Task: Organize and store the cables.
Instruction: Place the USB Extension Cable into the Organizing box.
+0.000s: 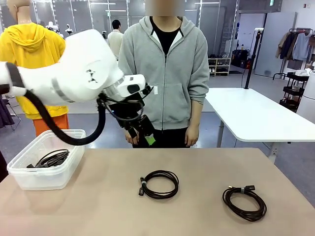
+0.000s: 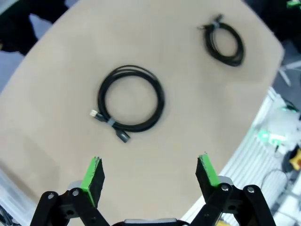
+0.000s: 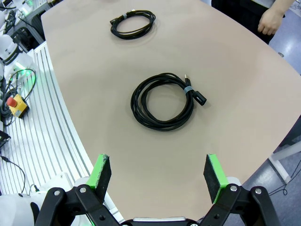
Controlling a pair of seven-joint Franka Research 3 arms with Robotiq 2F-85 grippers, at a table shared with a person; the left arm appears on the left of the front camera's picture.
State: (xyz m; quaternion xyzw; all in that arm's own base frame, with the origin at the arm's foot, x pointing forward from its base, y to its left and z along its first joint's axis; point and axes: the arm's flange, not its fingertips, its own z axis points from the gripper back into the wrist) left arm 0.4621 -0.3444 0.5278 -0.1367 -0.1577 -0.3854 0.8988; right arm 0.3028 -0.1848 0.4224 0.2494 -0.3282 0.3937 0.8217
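Resting in the clear bin (image 1: 30, 181) is one cable (image 1: 52, 158); left tool (image 2: 149, 161) and right tool (image 3: 157, 159) gape empty.

Front view looks across the table (image 1: 98, 196) at the person (image 1: 167, 73) — both wrist views look down, sharing two cables (image 2: 136, 126).

In the front view the left arm's black pincer (image 1: 142, 133) hangs before the person's dark trousers (image 1: 170, 138). Its fingers (image 1: 149, 139) blend into the cloth, and it covers part of the person's hand (image 1: 129, 139). Thin black coiled cords (image 1: 51, 158) in the clear plastic bin (image 1: 42, 183) sit behind its cloudy wall—how many, I cannot tell. The left wrist view is blurred—on the farther black coil (image 2: 233, 60) the plug ends are soft but visible. In the right wrist view a hand of the person (image 3: 271, 20) lies near the top edge, its arm cut off.
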